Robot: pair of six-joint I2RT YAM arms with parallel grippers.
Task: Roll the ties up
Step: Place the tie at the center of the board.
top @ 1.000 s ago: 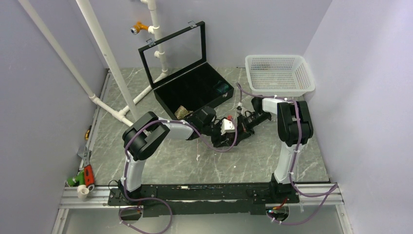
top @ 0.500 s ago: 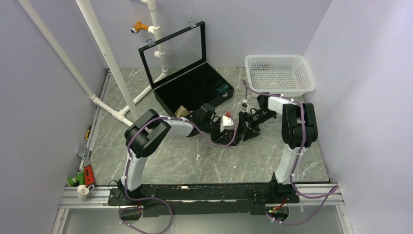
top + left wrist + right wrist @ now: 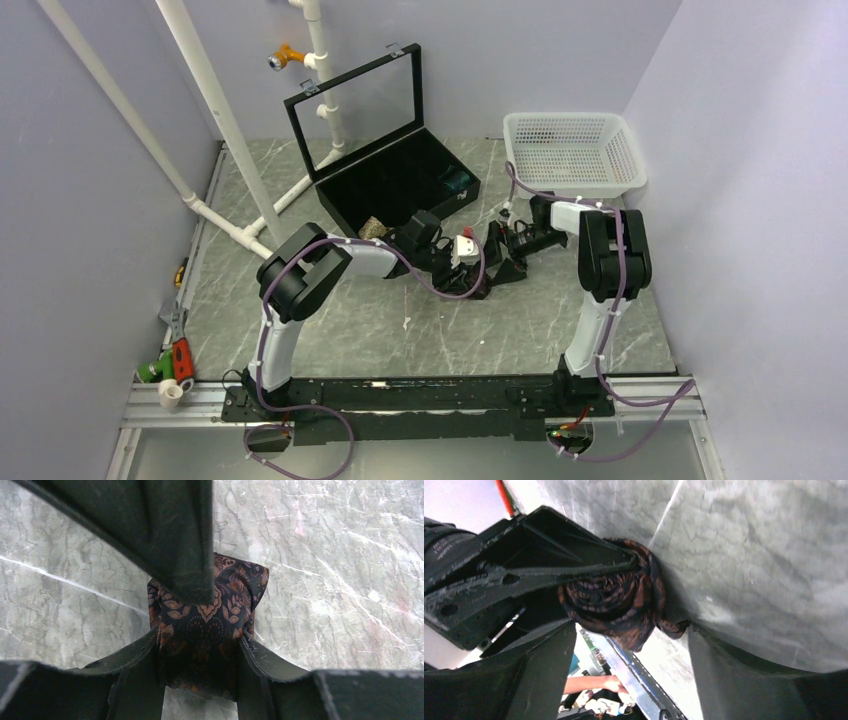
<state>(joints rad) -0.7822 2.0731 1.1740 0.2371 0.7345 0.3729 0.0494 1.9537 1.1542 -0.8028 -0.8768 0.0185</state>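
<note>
Between the fingers of the left gripper (image 3: pixel 202 652) sits the rolled brown-maroon tie (image 3: pixel 210 615), clamped from both sides, with its paisley face bulging toward the wrist camera. The roll hangs low over the table (image 3: pixel 340 580); whether it touches the marble cannot be told.

The right gripper (image 3: pixel 631 626) faces the roll's spiral end with its jaws wide apart, one finger on each side of the coil. From the left wrist, one of those fingers crosses the top of the roll. A loose tail of the tie reaches toward the other finger.

The grey veined table carries an open black case (image 3: pixel 345 205), just behind the grippers, with its glass lid propped up. A tan tie (image 3: pixel 375 228) lies in a near compartment and a teal tie (image 3: pixel 456 180) farther back. A white basket (image 3: pixel 620 180) stands at the far right, and white pipes (image 3: pixel 215 110) slant up on the left.

The left arm (image 3: pixel 300 275) bends at a raised elbow and runs low to the right. The right arm (image 3: pixel 605 250) folds at its elbow and points left, so the two grippers meet mid-table.
</note>
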